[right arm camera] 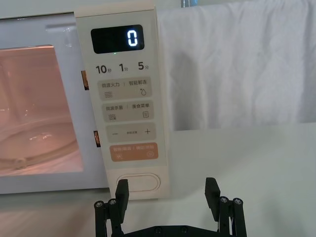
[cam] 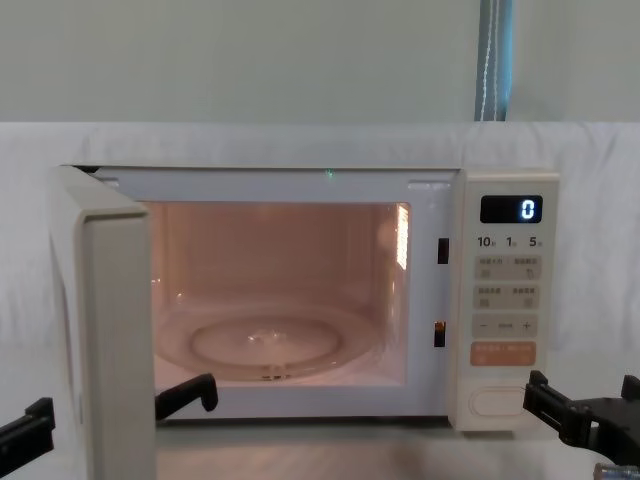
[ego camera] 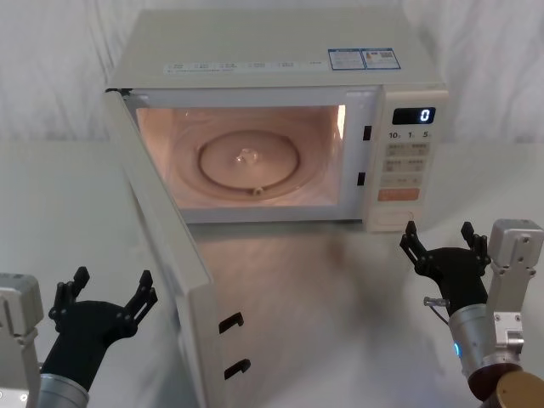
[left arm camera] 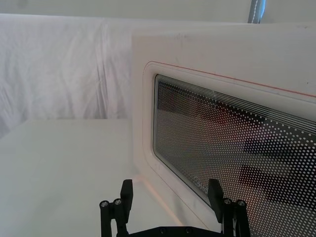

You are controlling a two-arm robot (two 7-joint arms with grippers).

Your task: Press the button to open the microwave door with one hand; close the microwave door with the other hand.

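Note:
The cream microwave (ego camera: 280, 51) stands at the back with its cavity lit. The microwave door (ego camera: 170, 238) is swung wide open toward me on its left hinge. My left gripper (ego camera: 113, 280) is open, low at the left, facing the door's outer face and dotted window (left arm camera: 237, 143) without touching it. My right gripper (ego camera: 439, 234) is open just in front of the keypad's lower end. The button (right arm camera: 138, 182) is a wide cream pill key under the orange key (right arm camera: 133, 152), a little beyond the right gripper (right arm camera: 167, 187) and apart from it.
The display (right arm camera: 117, 38) reads 0. A glass turntable (ego camera: 246, 161) lies in the cavity. Two black latch hooks (ego camera: 231, 323) stick out of the door's free edge. White cloth covers the table (ego camera: 340, 289) and hangs behind.

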